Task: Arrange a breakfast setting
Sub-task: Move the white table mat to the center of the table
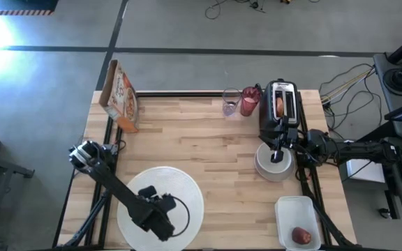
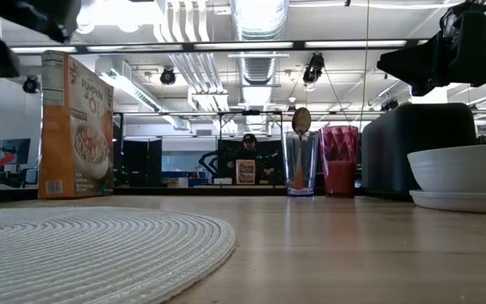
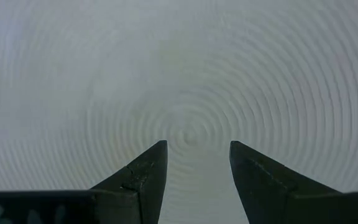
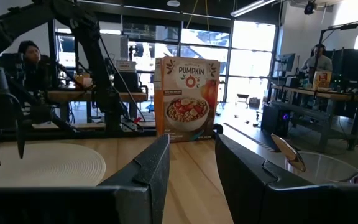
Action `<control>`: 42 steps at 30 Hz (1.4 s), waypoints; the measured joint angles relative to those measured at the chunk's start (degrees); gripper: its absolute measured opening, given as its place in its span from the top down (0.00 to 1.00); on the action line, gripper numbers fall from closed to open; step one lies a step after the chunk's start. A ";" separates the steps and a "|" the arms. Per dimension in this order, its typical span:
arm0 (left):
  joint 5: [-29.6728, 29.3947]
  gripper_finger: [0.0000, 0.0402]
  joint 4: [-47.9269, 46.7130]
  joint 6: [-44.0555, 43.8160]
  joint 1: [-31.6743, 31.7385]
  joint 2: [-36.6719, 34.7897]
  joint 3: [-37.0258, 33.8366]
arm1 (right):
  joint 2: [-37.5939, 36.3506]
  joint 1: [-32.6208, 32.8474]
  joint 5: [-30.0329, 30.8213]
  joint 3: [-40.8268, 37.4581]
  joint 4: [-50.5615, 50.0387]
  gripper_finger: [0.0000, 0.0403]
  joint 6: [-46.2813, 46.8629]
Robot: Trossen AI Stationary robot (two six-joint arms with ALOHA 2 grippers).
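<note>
The left claw (image 1: pixel 165 222) hovers low over the round white placemat (image 1: pixel 187 188) at the desk's 7 o'clock, fingers parted and empty, pointing straight down at the mat's centre, likely lined up there as the spot for the setting. The right claw (image 1: pixel 279 150) sits over the white bowl (image 1: pixel 274 166) on its grey plate (image 2: pixel 462 201) at 3 o'clock, fingers parted with nothing between them. Behind it the toaster (image 1: pixel 282 104) holds the bagel half (image 1: pixel 279 104); the pink tumbler (image 1: pixel 250 102) and a clear glass (image 1: pixel 231 102) with the spoon (image 2: pixel 300 135) stand at 1 o'clock. The apple (image 1: pixel 300 235) lies in a tray (image 1: pixel 288 209) at 5 o'clock, and the cereal box (image 1: pixel 121 94) stands at 11. The desk (image 1: pixel 201 132) is pale wood in an open workshop with people at benches beyond.
</note>
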 joint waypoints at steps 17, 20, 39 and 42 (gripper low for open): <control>6.03 0.61 3.91 -5.54 -3.14 1.02 -2.56 | 0.00 -0.01 0.01 0.01 -0.33 0.71 0.00; 6.08 0.61 6.99 -5.41 -3.07 1.02 -4.66 | -0.01 0.00 -0.01 0.00 -0.35 0.71 0.00; 5.19 0.61 11.61 5.81 3.44 0.76 -8.87 | -0.02 0.00 -0.01 0.01 -0.79 0.71 0.00; 4.88 0.61 11.57 10.40 5.83 0.81 -8.88 | -0.02 0.01 -0.01 0.01 -0.79 0.71 0.00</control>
